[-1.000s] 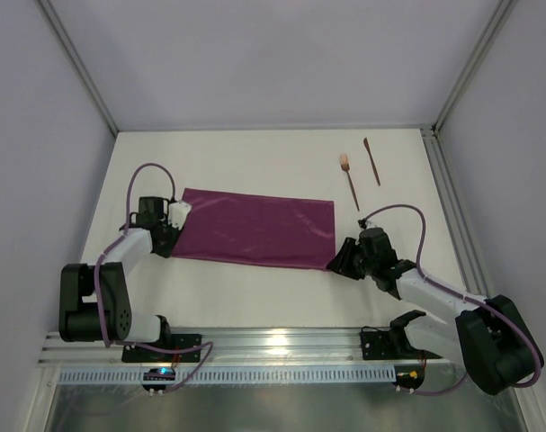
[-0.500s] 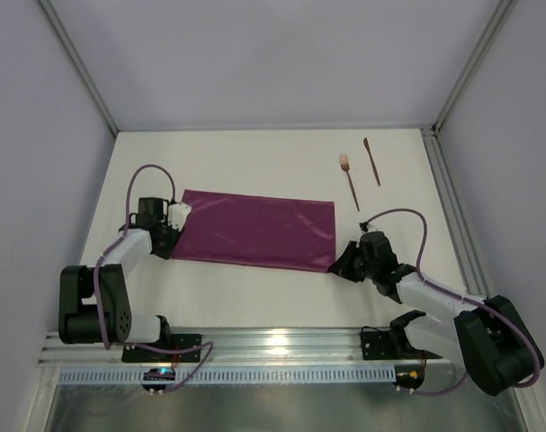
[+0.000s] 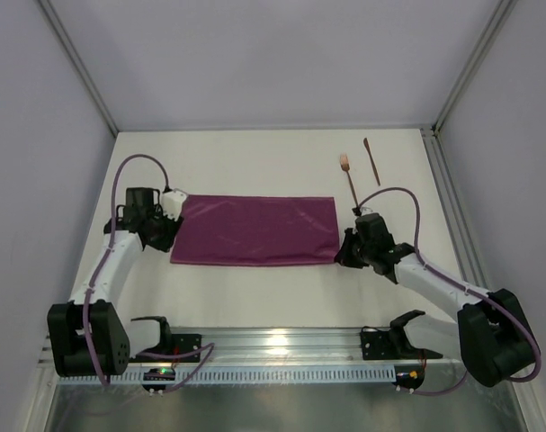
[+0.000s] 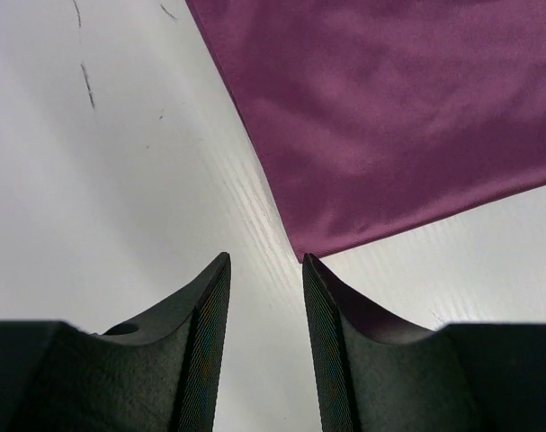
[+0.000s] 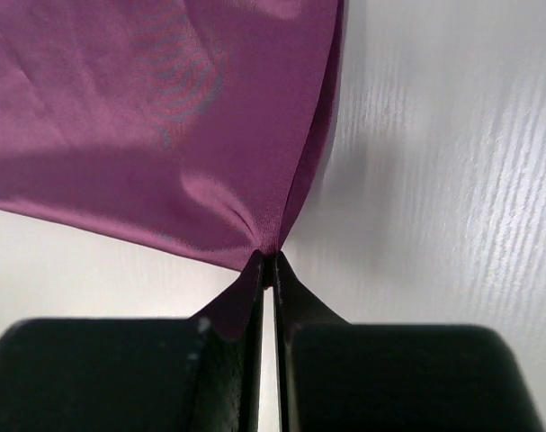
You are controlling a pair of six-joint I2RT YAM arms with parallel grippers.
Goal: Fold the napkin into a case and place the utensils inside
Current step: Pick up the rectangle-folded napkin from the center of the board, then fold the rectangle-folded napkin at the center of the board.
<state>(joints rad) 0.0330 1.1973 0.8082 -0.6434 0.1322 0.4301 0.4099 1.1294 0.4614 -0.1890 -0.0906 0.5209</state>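
The magenta napkin [image 3: 255, 231] lies flat as a wide oblong in the middle of the table. My right gripper [image 3: 339, 256] is shut on its near right corner, and the right wrist view shows the cloth [image 5: 165, 108] bunching into the closed gripper [image 5: 268, 259]. My left gripper [image 3: 165, 238] is at the napkin's left edge, open, with nothing between its jaws. In the left wrist view that gripper [image 4: 264, 263] shows bare table in its gap, and the cloth's corner [image 4: 301, 254] lies just beyond the right fingertip. The copper fork [image 3: 349, 180] and knife [image 3: 371, 160] lie at the far right.
White tabletop [image 3: 255, 162] is enclosed by grey walls with metal frame posts [image 3: 79, 72]. A raised rail [image 3: 448, 198] runs along the right edge. Both arm bases stand on the metal rail [image 3: 273, 346] at the near edge.
My right gripper has shut on the napkin's near right corner and carried it away from the bases. The left gripper has opened a little. The napkin lies straighter now.
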